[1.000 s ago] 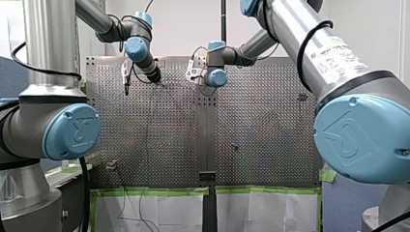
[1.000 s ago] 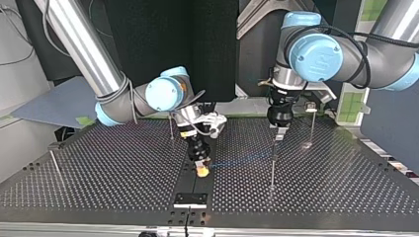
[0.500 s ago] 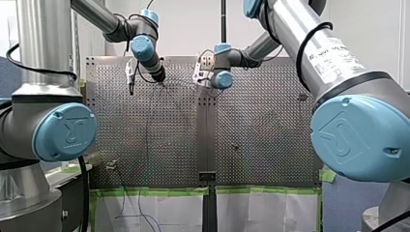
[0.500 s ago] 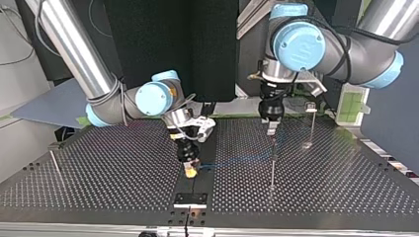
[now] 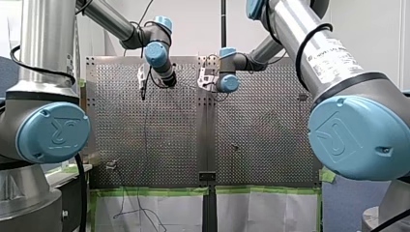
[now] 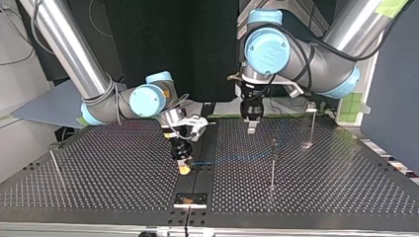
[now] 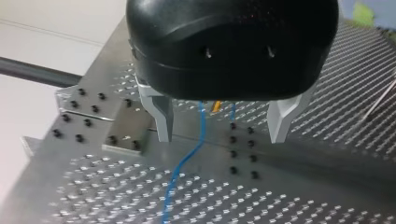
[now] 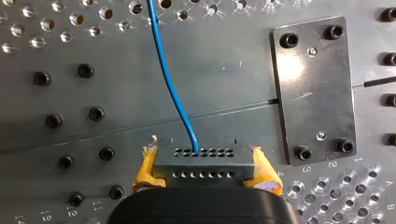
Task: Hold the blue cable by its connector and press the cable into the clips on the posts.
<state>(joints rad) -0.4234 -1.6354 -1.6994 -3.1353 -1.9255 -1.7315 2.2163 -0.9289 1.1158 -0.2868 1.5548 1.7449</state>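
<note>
Over the last 1 s, my left gripper (image 6: pixel 251 129) has left its spot just above the post (image 6: pixel 272 165) and now hangs beside it, toward the top view's left. My right gripper (image 6: pixel 184 169), carrying the connector (image 8: pixel 201 161), has slid farther from the post the same way. The blue cable (image 6: pixel 232 159) now spans a longer stretch between the connector and the post.

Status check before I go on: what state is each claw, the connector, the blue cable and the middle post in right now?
Left claw, open, holding nothing.
Right claw, shut on the connector.
Connector, gripped at both ends by the right claw.
Blue cable, curving away from the connector, not taut.
Middle post, upright; I cannot tell whether the cable is clipped.
</note>
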